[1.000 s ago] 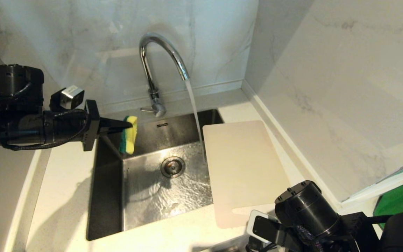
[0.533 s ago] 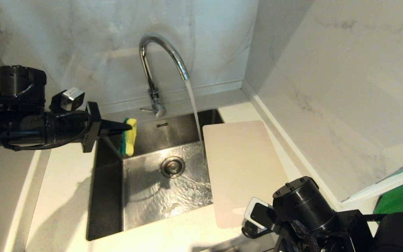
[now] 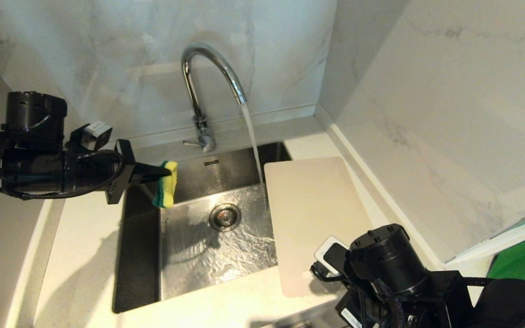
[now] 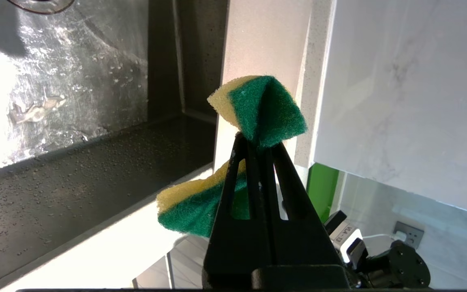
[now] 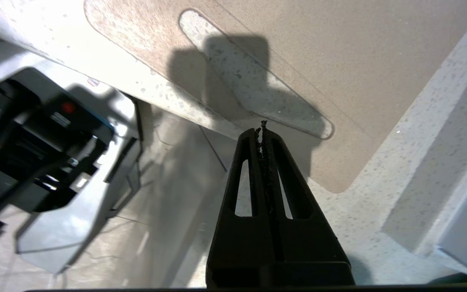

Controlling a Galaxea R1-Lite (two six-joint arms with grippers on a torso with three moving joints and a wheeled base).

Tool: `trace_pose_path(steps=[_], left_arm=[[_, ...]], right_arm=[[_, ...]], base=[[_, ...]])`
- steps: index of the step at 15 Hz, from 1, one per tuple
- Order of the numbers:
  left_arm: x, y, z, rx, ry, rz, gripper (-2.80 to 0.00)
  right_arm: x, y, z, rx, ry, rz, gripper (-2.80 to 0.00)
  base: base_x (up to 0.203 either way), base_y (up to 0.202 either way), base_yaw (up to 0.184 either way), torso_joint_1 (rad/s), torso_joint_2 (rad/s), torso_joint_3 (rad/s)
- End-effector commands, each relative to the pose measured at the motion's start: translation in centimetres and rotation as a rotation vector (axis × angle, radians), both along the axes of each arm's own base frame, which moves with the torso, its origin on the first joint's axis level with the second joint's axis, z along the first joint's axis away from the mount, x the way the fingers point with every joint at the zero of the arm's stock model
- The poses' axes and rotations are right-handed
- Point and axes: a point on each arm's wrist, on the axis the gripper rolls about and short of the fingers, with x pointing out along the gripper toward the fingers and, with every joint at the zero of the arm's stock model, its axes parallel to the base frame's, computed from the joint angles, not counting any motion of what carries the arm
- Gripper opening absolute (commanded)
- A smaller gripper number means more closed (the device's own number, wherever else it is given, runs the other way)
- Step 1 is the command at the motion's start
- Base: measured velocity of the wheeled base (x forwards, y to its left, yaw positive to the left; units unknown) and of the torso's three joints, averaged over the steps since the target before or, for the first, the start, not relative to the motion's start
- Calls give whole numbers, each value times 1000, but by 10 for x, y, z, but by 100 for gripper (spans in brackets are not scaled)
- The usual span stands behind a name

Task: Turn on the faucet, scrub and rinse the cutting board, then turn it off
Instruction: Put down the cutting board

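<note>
Nearest, the right gripper hangs with its jaws pressed together on nothing, just above the handle-slot end of the cutting board, which lies flat on the worktop, one edge reaching over the sink. The board looks dry — scrubbing and rinsing both remain. Farther back, the left gripper has its jaws clamped on a sponge over the sink's far left corner. Behind, the faucet already runs — shutting it off comes last.
</note>
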Motion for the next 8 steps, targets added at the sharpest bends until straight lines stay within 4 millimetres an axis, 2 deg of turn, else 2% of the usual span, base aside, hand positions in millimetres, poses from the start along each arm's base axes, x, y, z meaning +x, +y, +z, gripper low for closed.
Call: trace_pose_path(steps=[1, 8], left_arm=[[0, 0, 0, -2, 4, 2, -280], [-1, -1, 0, 9, 15, 15, -280]], right_arm=[[1, 1, 1, 35, 1, -25, -280], [16, 13, 9, 224, -116, -60, -280]], base=[[0, 0, 0, 0, 0, 0], [0, 0, 0, 0, 0, 0]])
